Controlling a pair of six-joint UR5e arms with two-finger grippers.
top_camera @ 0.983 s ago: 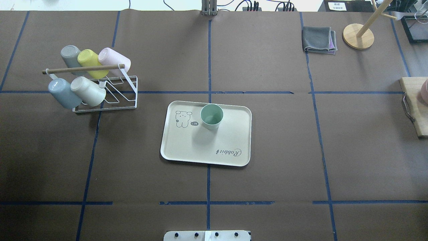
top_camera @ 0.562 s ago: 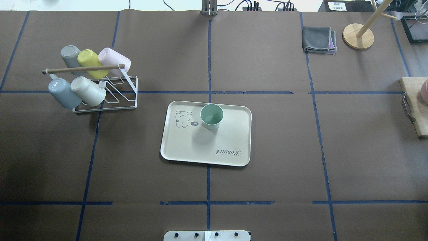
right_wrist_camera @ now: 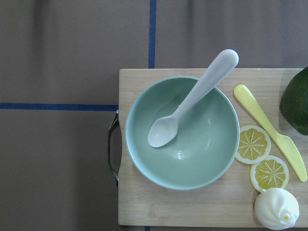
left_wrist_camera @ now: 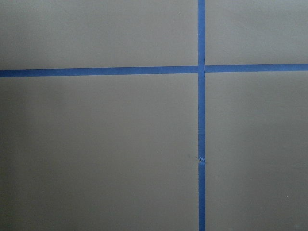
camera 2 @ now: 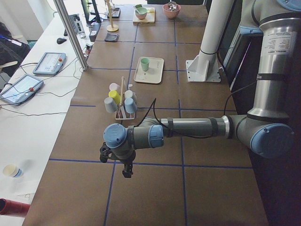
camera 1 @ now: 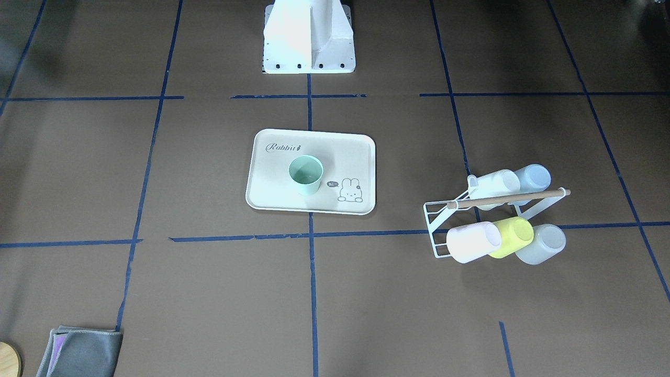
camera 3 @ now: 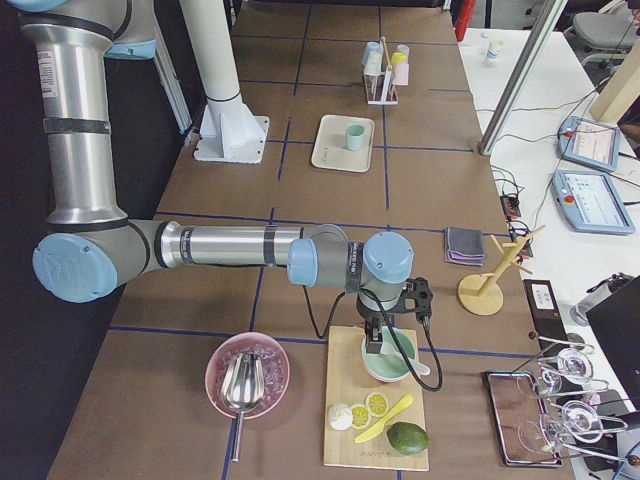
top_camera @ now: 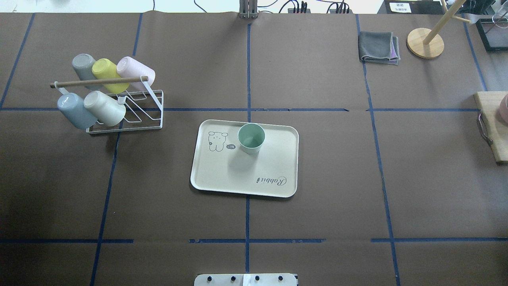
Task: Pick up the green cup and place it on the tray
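Standing upright on the tray (top_camera: 238,178), just beside its bunny drawing (top_camera: 216,142): the green cup (top_camera: 251,139). The left tool (camera 2: 126,169) and right tool (camera 3: 380,345) hang well apart from the tray; both are spread wide open.

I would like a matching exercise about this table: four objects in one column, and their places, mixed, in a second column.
1. green cup
2. white spoon
3. yellow cup
4. grey cloth

a. on the wire rack
b. beside the round wooden base
c. upright on the tray
d. in the green bowl

Pairs: 1-c, 2-d, 3-a, 4-b.
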